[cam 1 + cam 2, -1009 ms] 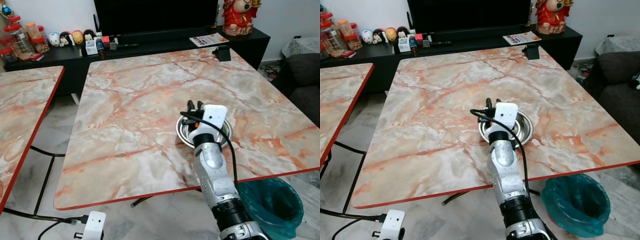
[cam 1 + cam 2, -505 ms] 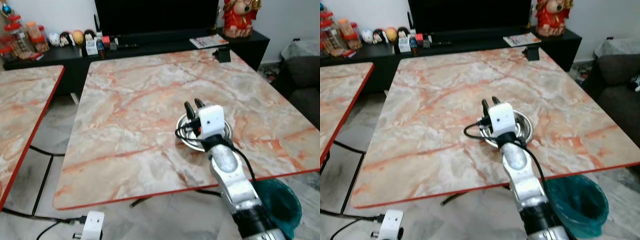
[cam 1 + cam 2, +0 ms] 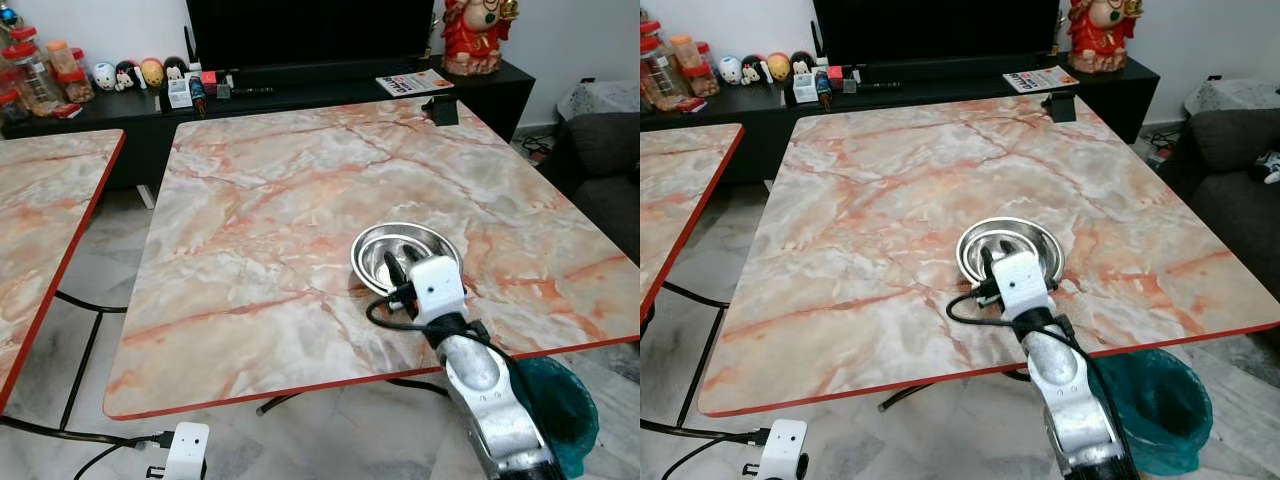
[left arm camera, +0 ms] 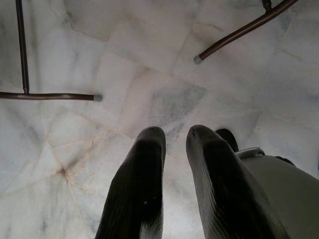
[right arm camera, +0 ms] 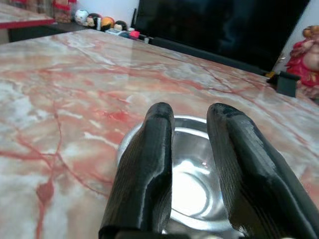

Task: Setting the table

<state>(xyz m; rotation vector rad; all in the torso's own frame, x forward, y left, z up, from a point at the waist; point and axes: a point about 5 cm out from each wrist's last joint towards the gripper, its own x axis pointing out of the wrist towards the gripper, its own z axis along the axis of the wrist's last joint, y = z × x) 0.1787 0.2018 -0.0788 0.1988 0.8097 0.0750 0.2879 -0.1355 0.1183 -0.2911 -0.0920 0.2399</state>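
A shiny steel bowl [image 3: 405, 248] stands empty on the marble table [image 3: 270, 200], toward its near right part. My right gripper [image 3: 399, 266] hovers over the bowl's near rim and points away from me. In the right wrist view its two black fingers [image 5: 149, 159] stand apart with nothing between them, so the right gripper [image 5: 192, 112] is open, and the bowl [image 5: 194, 191] lies just beyond and below the tips. My left gripper [image 4: 175, 130] hangs idle over the pale tiled floor, its fingers a little apart and holding nothing.
A second marble table [image 3: 40, 220] stands to the left. At the back, a black TV cabinet [image 3: 300, 90] carries jars and small figures. A small black object [image 3: 442, 108] sits at the table's far right corner. A teal bin [image 3: 560, 400] stands below the near right edge, with a dark sofa [image 3: 610, 170] to the right.
My right arm has drawn back toward me, from the bowl's far left rim to its near rim. The bowl has stayed in place on the table.
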